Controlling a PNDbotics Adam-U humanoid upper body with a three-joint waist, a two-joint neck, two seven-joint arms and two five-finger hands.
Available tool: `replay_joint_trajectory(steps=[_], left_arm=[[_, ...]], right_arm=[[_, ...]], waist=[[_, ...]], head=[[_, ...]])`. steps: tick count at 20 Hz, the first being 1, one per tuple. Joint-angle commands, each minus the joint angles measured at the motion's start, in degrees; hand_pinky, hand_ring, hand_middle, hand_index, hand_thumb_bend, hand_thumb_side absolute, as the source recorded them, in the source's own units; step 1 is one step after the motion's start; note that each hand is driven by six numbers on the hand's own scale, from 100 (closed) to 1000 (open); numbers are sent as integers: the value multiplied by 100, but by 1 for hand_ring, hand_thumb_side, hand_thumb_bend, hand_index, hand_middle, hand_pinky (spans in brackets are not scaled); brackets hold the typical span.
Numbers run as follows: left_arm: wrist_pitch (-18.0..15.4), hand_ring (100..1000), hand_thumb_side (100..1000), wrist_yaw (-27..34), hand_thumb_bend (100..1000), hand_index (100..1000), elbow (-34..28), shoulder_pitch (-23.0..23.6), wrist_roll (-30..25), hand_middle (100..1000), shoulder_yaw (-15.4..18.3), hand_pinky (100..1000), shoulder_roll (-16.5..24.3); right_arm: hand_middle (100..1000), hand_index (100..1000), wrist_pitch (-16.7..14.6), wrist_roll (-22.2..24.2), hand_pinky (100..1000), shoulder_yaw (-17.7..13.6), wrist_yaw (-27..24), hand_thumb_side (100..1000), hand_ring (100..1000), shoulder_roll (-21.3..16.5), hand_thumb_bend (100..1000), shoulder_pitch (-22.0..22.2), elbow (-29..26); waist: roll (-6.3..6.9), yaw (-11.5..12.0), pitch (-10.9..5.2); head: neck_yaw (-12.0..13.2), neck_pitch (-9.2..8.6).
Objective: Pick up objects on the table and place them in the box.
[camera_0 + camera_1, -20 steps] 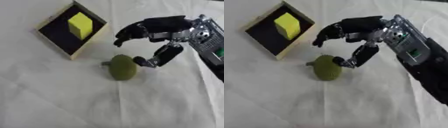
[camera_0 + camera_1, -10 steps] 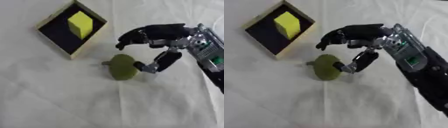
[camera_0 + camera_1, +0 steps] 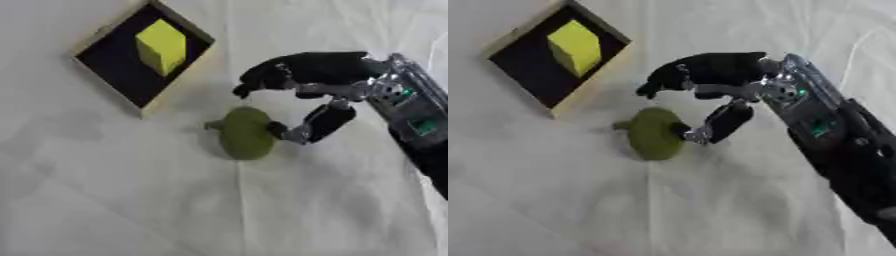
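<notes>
A green pear-shaped fruit point(image 3: 246, 133) with a short stem lies on the white cloth in the middle. My right hand point(image 3: 308, 79) comes in from the right and hovers over its right side, fingers arched above it and the thumb point(image 3: 317, 125) touching its right flank. The hand is open and does not close round the fruit. A shallow box point(image 3: 114, 64) with a black inside and pale wooden rim lies up left, and a yellow block point(image 3: 162, 46) rests in it. My left hand shows in neither view.
White cloth point(image 3: 131, 200) covers the whole table, with a crease running down the middle. My right forearm point(image 3: 842, 155) crosses the right side of the views.
My right hand has dropped lower toward the fruit, and its thumb has come against the fruit's right side. The fruit and the box stay where they were.
</notes>
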Motion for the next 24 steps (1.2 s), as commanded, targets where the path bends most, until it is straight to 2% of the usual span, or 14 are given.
replay_joint_trajectory(steps=[1, 8, 10, 12, 14, 16, 17, 21, 24], left_arm=[[6, 634, 672, -10, 100, 802, -108, -80, -37, 684, 49, 831, 126], [19, 634, 672, -17, 100, 802, -108, -77, -65, 686, 56, 831, 134], [27, 634, 672, -19, 100, 802, -108, -70, -69, 686, 57, 831, 132], [39, 634, 672, -21, 100, 802, -108, -65, -75, 686, 53, 831, 125], [48, 634, 672, -18, 100, 802, -108, -64, -84, 686, 48, 831, 118], [53, 634, 672, -14, 100, 802, -108, -63, -85, 687, 48, 831, 111], [55, 634, 672, -14, 100, 802, -108, -61, -84, 687, 48, 831, 108], [65, 634, 672, -10, 100, 802, -108, -61, -82, 687, 48, 831, 95], [71, 634, 672, -8, 100, 802, -108, -64, -78, 688, 48, 831, 87]], right_arm=[[796, 962, -811, 713, 938, -44, 174, 336, 948, -38, 100, -57, 40], [790, 953, -939, 795, 939, 45, 167, 322, 946, -33, 100, -79, 33], [785, 944, -982, 846, 939, 62, 92, 284, 945, -49, 100, -91, -35], [771, 928, -1029, 917, 939, 84, 28, 303, 944, -50, 100, -107, -99], [715, 891, -1069, 989, 936, 112, -16, 319, 938, -43, 100, -123, -134], [586, 801, -1083, 1020, 927, 125, -50, 320, 913, -31, 100, -135, -139], [549, 773, -1075, 1020, 921, 130, -67, 325, 899, -23, 100, -140, -135], [443, 669, -996, 967, 877, 132, -98, 309, 819, 16, 100, -159, -109], [405, 629, -881, 884, 843, 129, -107, 300, 756, 44, 100, -163, -88]], waist=[[29, 9, -98], [9, 20, -90], [2, 14, -96], [-2, 9, -103], [-3, 10, -110], [-3, 12, -115], [-3, 14, -117], [-6, 21, -119], [-10, 27, -116]], head=[[-2, -86], [20, -97], [26, -94], [30, -96], [29, -99], [29, -94], [30, -93], [33, -89], [33, -89]])
